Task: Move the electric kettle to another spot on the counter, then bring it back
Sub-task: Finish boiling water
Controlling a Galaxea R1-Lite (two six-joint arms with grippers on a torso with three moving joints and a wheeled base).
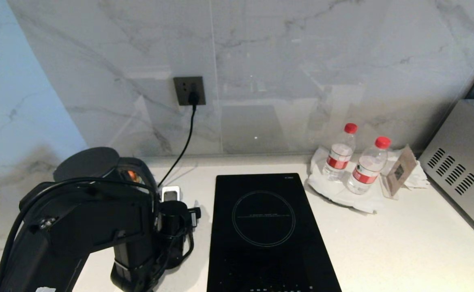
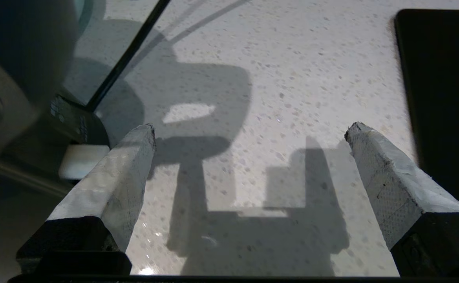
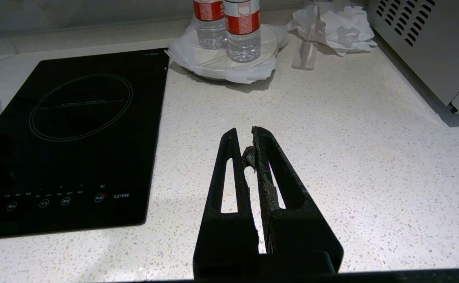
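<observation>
Left wrist view: left gripper (image 2: 249, 131) wide open, empty, between electric kettle (image 2: 13, 59) and hob (image 2: 445, 98).

The scene is unevenly lit from above. In the head view, the marble wall (image 1: 261, 61) shows soft pale reflections and a faint bluish cast at its left edge. The black hob (image 1: 265, 227) looks glossy, without hard glare. In the left wrist view, the left gripper (image 2: 249, 129) casts a crisp dark shadow onto the speckled desk (image 2: 292, 78), with a bright patch inside it. The kettle (image 2: 13, 78) at that picture's edge is dark and out of focus. The right wrist view is sharp, with soft shadows beneath the bottles (image 3: 229, 27).
</observation>
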